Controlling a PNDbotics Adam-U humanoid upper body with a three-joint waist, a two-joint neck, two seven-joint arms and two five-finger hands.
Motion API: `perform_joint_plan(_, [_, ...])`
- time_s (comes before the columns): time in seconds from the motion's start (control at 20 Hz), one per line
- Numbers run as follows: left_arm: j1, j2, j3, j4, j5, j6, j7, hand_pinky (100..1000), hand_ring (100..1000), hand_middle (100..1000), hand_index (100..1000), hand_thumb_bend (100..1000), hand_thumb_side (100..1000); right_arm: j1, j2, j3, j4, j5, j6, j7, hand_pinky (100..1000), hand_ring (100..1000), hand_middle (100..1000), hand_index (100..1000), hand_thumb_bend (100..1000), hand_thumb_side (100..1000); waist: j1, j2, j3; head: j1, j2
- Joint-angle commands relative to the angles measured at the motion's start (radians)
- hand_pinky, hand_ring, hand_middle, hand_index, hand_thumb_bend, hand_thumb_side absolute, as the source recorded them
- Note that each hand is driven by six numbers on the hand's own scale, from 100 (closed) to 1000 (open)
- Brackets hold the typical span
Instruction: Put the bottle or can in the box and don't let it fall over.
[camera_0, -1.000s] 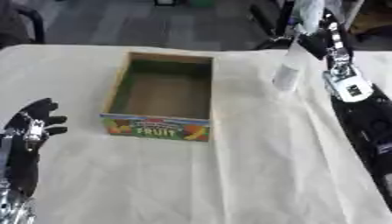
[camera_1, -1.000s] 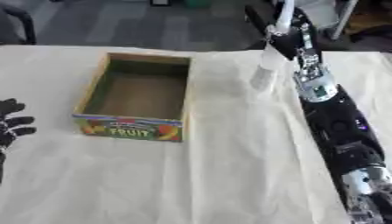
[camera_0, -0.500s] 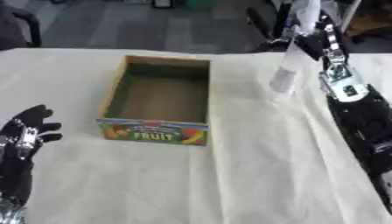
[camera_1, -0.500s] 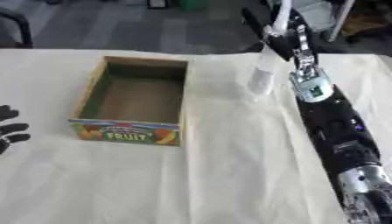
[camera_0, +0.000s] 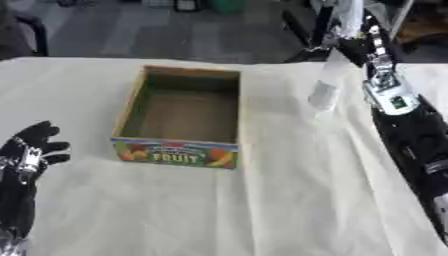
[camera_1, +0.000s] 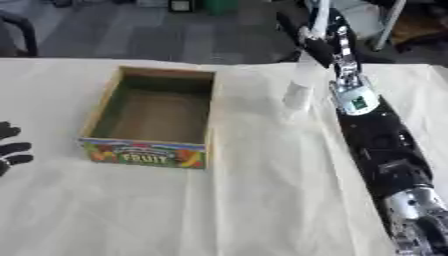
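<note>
An open cardboard box (camera_0: 131, 107) with a coloured FRUIT label on its front wall sits mid-table and holds nothing. To its right is a clear plastic bottle (camera_0: 325, 82), leaning with its base toward the box. My right hand (camera_1: 320, 48) comes in from the lower right and is curled round the bottle's upper part. Whether the base touches the cloth I cannot tell. My left hand (camera_0: 28, 152) rests open at the lower left, fingers pointing right, well apart from the box.
A cream cloth (camera_0: 262, 200) covers the table, with folds to the right of the box. My right forearm (camera_1: 376, 145) lies along the right side. Beyond the far table edge are a grey floor and dark chair legs.
The whole picture has shifted slightly, so the camera moved. The bottle stays in my right hand at about the same spot. My left hand has not moved.
</note>
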Motion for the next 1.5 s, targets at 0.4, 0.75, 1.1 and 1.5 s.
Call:
perform_joint_plan(0.4, [-0.01, 0.012, 0.0, -0.022, 0.003, -0.003, -0.002, 658, 666, 713, 792, 481, 687, -0.032, -0.03, -0.005, -0.013, -0.02, -0.008, 0.011, 902, 1000, 923, 1000, 187, 459, -0.001, -0.011, 0.005, -0.002, -0.01])
perform_joint_plan(0.75, [-0.01, 0.013, 0.001, -0.022, 0.003, -0.003, -0.001, 658, 665, 712, 792, 481, 687, -0.029, -0.029, -0.007, -0.012, -0.029, -0.021, 0.013, 857, 983, 844, 1000, 127, 331, -0.001, -0.012, 0.005, 0.0, -0.01])
perform_joint_plan(1.1, [-0.011, 0.013, 0.002, -0.023, 0.003, -0.002, 0.0, 658, 664, 711, 792, 483, 687, -0.026, -0.03, -0.009, -0.01, -0.041, -0.024, -0.024, 758, 837, 667, 852, 100, 100, 0.0, -0.012, 0.005, 0.001, -0.01])
perform_joint_plan(1.5, [-0.011, 0.014, 0.003, -0.023, 0.002, -0.002, 0.001, 658, 663, 710, 792, 484, 686, -0.022, -0.031, -0.014, -0.01, -0.063, -0.013, -0.082, 670, 636, 444, 628, 100, 100, 0.0, -0.013, 0.005, 0.003, -0.01])
